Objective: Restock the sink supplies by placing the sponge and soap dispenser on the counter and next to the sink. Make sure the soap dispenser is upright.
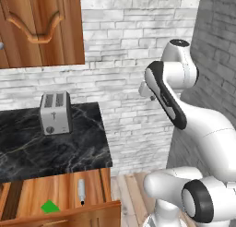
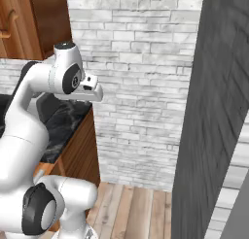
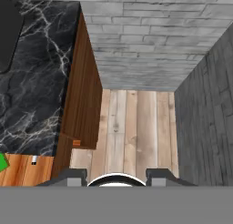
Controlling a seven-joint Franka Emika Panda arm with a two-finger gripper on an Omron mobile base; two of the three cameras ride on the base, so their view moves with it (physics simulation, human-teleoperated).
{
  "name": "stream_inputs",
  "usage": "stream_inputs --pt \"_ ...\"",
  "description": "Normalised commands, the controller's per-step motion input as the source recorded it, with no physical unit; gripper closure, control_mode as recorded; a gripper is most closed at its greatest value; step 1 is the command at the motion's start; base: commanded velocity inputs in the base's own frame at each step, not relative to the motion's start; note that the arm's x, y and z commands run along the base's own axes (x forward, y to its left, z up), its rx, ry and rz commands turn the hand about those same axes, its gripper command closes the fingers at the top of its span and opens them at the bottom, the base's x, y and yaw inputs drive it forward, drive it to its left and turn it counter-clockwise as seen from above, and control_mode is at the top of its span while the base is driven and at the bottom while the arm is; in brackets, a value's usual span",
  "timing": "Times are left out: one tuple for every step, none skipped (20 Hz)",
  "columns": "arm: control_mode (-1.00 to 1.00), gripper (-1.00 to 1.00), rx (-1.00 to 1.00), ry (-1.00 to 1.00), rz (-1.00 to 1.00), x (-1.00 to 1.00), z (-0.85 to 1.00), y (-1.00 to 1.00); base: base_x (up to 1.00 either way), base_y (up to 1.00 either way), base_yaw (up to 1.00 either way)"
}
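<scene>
Left base view has the most: silver toaster (image 1: 56, 113) on the black veined counter (image 1: 69, 147), wooden wall cabinet (image 1: 41, 27) above, and below the counter edge an open wooden drawer (image 1: 64, 198). In the drawer: sponge (image 1: 50, 206), green, lying flat toward the left; soap dispenser (image 1: 81, 191) lying on its side to the right, dark tip toward the drawer front, apart from the sponge.

Right base view shows the arm from the other side, w/ the counter end, cabinet side and plank floor (image 2: 136, 209).

Hand view looks down past the counter end at the floor; a green corner of the sponge and a bit of the dispenser sit at its lower left.

Arm is raised, elbow high, hand just past the counter's end. Gripper (image 3: 116, 175): fingers spread apart, empty, holding nothing.
</scene>
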Motion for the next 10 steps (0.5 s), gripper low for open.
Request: stream_inputs --pt "-1.00 -1.00 0.00 0.00 0.00 -0.08 0.00 0.00 0.00 0.00 0.00" --pt "1.00 -1.00 0.00 0.00 0.00 0.00 0.00 0.00 -0.12 0.04 0.00" --pt "1.00 -1.00 0.00 0.00 0.00 0.00 0.00 0.00 -0.24 0.19 0.02" --pt "1.00 -1.00 0.00 0.00 0.00 0.00 0.00 0.00 -0.56 0.44 0.02" --pt "1.00 -1.00 0.00 0.00 0.00 0.00 0.00 0.00 -0.79 1.00 0.01" --pt "1.00 -1.00 0.00 0.00 0.00 0.00 0.00 0.00 -1.00 1.00 0.00" --pt "1.00 -1.00 0.00 0.00 0.00 0.00 0.00 0.00 -1.00 1.00 0.04" --pt "1.00 -1.00 0.00 0.00 0.00 0.00 0.00 0.00 -0.97 1.00 0.01" --pt "1.00 -1.00 0.00 0.00 0.00 0.00 0.00 0.00 -0.75 1.00 0.00" --pt "1.00 -1.00 0.00 0.00 0.00 0.00 0.00 0.00 -0.40 1.00 0.00"
